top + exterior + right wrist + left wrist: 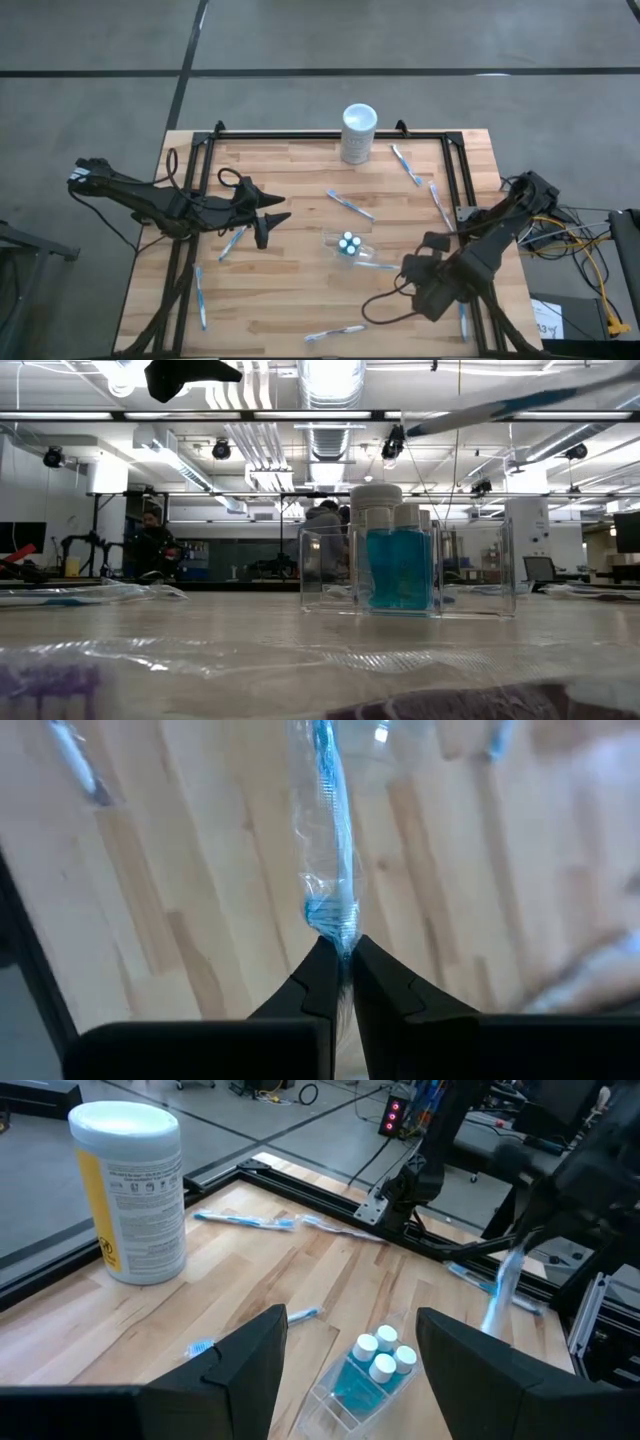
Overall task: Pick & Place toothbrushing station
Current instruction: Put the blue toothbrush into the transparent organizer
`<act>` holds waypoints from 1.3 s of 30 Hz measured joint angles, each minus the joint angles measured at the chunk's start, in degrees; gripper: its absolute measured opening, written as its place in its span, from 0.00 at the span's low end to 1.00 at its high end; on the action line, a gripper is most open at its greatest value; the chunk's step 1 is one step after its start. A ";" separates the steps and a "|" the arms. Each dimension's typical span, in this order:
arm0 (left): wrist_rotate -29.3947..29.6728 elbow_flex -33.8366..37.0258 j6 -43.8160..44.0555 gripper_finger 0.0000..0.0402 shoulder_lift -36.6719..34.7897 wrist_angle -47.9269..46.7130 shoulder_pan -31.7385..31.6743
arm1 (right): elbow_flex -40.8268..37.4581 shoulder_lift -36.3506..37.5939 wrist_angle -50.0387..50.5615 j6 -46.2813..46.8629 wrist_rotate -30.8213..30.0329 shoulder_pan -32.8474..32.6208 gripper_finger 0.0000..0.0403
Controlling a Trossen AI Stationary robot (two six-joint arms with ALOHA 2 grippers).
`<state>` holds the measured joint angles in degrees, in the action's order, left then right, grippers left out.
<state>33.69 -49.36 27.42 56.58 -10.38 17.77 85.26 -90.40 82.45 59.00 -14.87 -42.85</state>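
Right gripper (338, 952) jaws pinching a wrapped toothbrush (328, 830); swing it toward ten o'clock, lower steadily into the clear cup (348, 246). Left gripper (272, 222) waits, jaws spread.

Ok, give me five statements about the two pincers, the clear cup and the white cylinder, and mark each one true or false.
1. The right pincer is shut on a wrapped toothbrush. True.
2. The left pincer is shut on a tube. False: it is open and holds nothing.
3. The clear cup holds teal tubes with white caps. True.
4. The white cylinder lies on its side at the table's middle. False: it stands upright at the far edge.
5. Every toothbrush is in the cup. False: several lie scattered on the table.
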 joint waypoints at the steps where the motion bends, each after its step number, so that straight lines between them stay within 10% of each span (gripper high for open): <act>1: -0.02 0.00 0.00 0.57 0.00 -0.02 0.01 | 2.12 -0.79 2.60 0.45 0.13 0.00 0.03; 39: 0.00 0.00 0.00 0.57 0.00 -0.83 -0.02 | -0.96 -3.51 7.31 -2.18 13.91 10.79 0.03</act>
<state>33.69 -49.36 27.42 56.58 -11.21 17.76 84.31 -93.91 89.77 56.81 -0.96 -32.07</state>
